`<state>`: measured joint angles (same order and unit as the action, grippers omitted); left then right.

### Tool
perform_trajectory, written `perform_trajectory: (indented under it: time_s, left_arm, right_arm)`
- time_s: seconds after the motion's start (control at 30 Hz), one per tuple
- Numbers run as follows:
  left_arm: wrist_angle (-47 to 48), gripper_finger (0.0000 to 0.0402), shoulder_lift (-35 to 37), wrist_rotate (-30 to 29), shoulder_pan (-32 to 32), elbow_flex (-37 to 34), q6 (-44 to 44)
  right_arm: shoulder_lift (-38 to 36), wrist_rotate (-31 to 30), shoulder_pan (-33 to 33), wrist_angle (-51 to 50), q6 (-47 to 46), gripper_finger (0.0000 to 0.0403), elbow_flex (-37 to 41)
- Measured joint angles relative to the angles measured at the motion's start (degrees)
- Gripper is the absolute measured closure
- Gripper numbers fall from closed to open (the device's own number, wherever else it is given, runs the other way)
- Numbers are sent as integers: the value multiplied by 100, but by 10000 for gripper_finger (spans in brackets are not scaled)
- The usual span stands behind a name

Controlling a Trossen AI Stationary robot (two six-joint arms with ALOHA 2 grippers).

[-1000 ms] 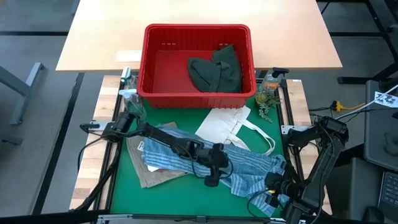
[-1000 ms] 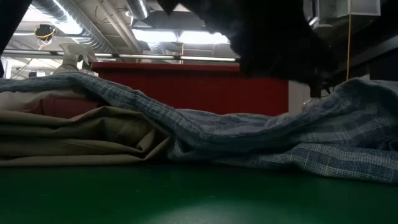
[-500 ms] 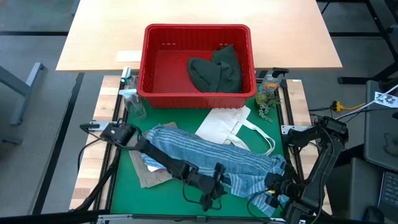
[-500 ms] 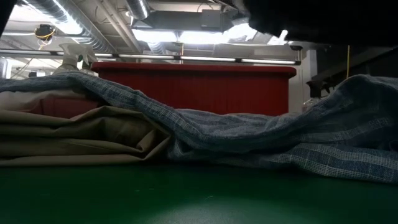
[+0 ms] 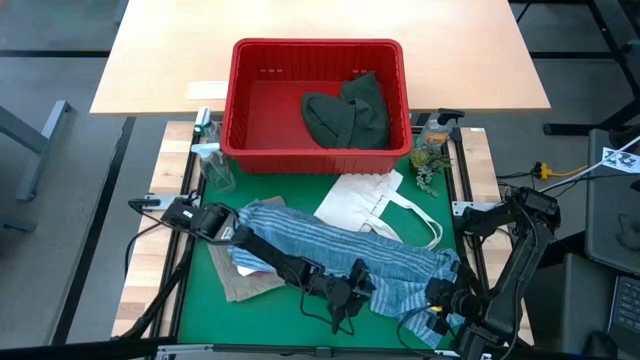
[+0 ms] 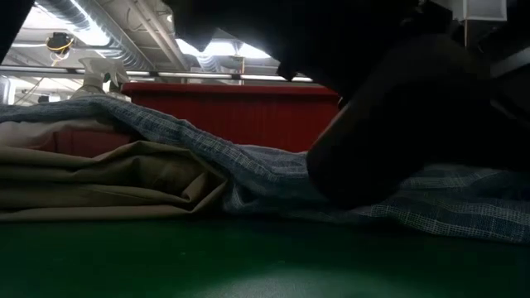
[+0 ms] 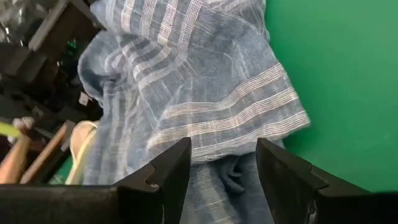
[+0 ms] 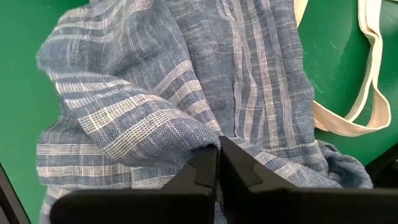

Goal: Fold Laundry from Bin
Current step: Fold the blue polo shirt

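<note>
**The big shirt could bunch up**

The bin (image 5: 250,100) is one, at the far side of the bench (image 5: 200,310). One blue-white striped shirt (image 5: 330,245) lies spread on the bench. The left fingers (image 7: 221,171) hang wide open over its hem, holding nothing. The right fingers (image 8: 217,165) are shut on its edge. If only one corner gets pulled, it may crumple. One tan garment (image 5: 240,282) sits underneath and could drag along. One dark green garment (image 5: 345,115) waits in the bin.

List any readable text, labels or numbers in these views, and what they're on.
None can be read.
White tag at the right edge: dark marks, too small to read.
White paper on the tan table: no legible print.
Bin, striped shirt, tote bag: no text visible.
</note>
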<state>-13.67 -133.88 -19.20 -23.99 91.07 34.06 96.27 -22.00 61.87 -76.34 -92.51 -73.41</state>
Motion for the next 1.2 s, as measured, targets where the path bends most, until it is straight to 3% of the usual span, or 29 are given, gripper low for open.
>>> perform_trajectory:
  time_s: [0.2,0.47,0.7,0.87,1.1,1.2]
  left_arm:
    - [6,226,0,61,90,0,823]
    - [104,226,0,28,477,0,-215]
    - [113,232,0,461,560,0,-246]
    - [114,276,0,562,482,0,-667]
    - [122,387,71,723,377,0,-2028]
    - [191,394,176,1031,367,-2,-2688]
  right_arm:
    - [0,-2,0,-5,0,395,0]
    - [0,1,-2,-4,0,395,0]
    - [0,1,0,-4,0,395,0]
    - [0,71,-2,7,0,395,0]
    - [0,889,7,655,281,395,0]
    - [0,1078,7,1337,627,395,0]
